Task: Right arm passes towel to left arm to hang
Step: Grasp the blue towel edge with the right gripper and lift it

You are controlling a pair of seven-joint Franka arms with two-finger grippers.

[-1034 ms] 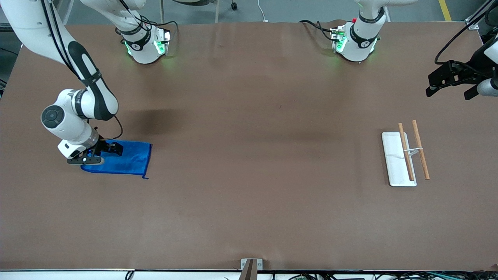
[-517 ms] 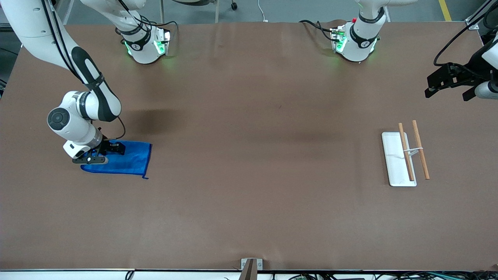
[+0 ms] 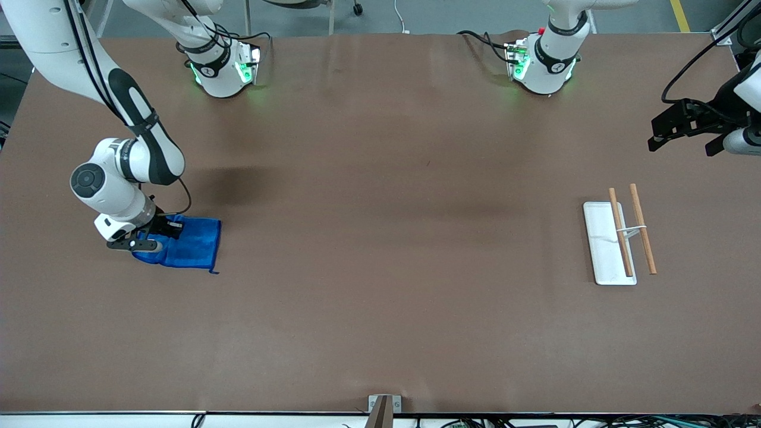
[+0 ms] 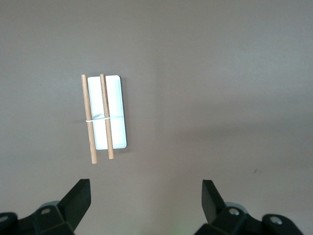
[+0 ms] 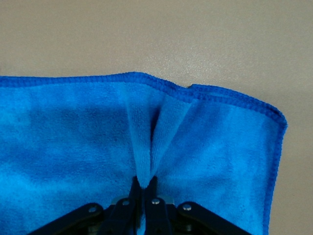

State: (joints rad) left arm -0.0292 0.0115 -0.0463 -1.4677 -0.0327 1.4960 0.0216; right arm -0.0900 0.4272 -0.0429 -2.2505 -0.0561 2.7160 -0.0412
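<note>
The royal-blue towel (image 3: 189,245) lies on the brown table near the right arm's end, one edge bunched up. My right gripper (image 3: 156,233) is down on the middle of the cloth and shut on a pinched fold of the towel (image 5: 146,147), which rises into a ridge between the fingers. A loose thread trails from the corner nearest the front camera. My left gripper (image 3: 684,128) is open and empty, high over the left arm's end of the table; its fingers (image 4: 78,200) frame bare table in the left wrist view.
A white tray (image 3: 600,244) with two wooden rods (image 3: 631,229) joined by a white band sits toward the left arm's end, also in the left wrist view (image 4: 112,115). A metal bracket (image 3: 383,404) is at the table's front edge.
The right gripper has closed on the towel's middle and drawn both sides slightly in toward the fingers; the cloth has bunched and looks narrower. The left arm has barely moved.
</note>
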